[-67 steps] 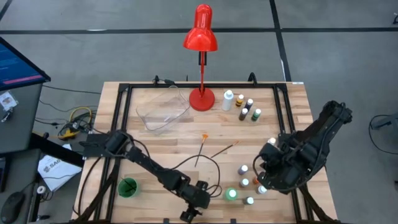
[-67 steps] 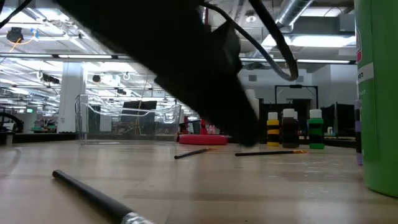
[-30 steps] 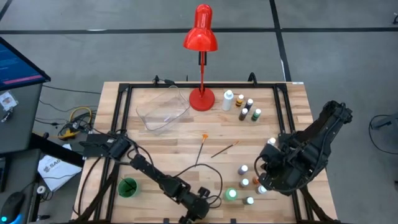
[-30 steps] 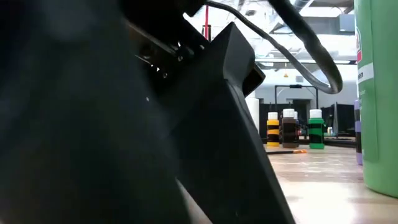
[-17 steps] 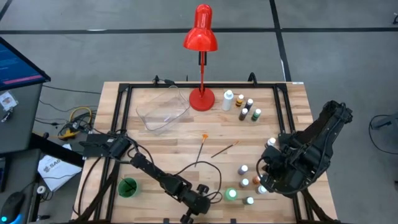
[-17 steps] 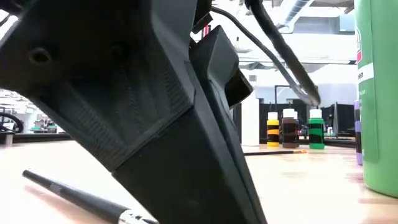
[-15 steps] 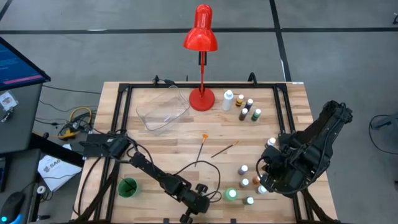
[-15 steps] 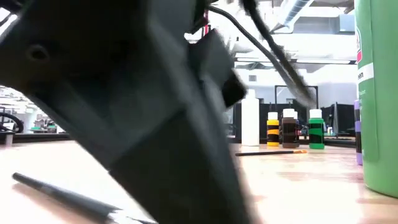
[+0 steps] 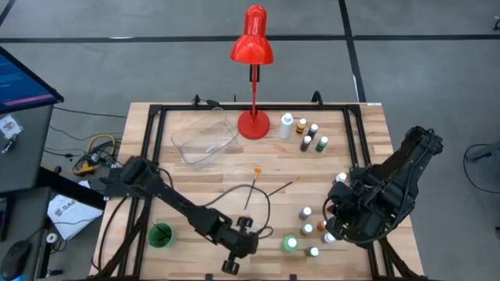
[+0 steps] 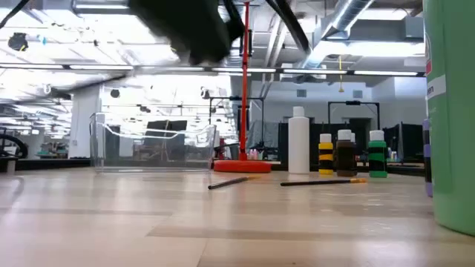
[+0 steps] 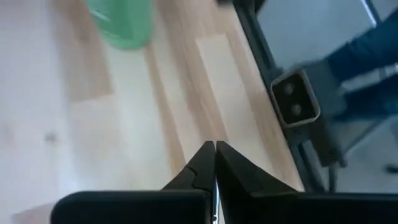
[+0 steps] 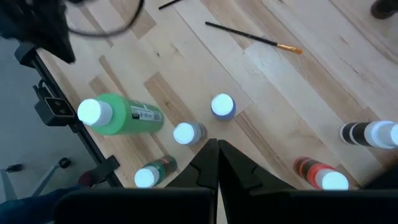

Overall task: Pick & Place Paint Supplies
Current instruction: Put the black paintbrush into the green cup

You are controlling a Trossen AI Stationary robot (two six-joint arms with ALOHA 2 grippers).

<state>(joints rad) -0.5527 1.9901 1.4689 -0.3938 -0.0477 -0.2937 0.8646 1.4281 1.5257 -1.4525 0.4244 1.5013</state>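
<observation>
While your left gripper [image 11: 215,144] hangs pressed together near the table's [image 9: 180,179] front edge, I can't tell if it pinches anything; right gripper [image 12: 217,142], also pressed together, hovers over the near bottles [image 12: 222,106], so descending could topple them. Count: about seven bottles there, five by the lamp [image 9: 251,47], two brushes [image 9: 254,183] mid-table

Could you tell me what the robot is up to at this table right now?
It is sorting paint supplies. The left gripper is shut at the table's near edge; whether it holds a brush cannot be told. The right gripper is shut and empty, poised above a cluster of small paint bottles. Two brushes lie mid-table, more bottles stand beside the red lamp, and the clear bin looks empty.
</observation>
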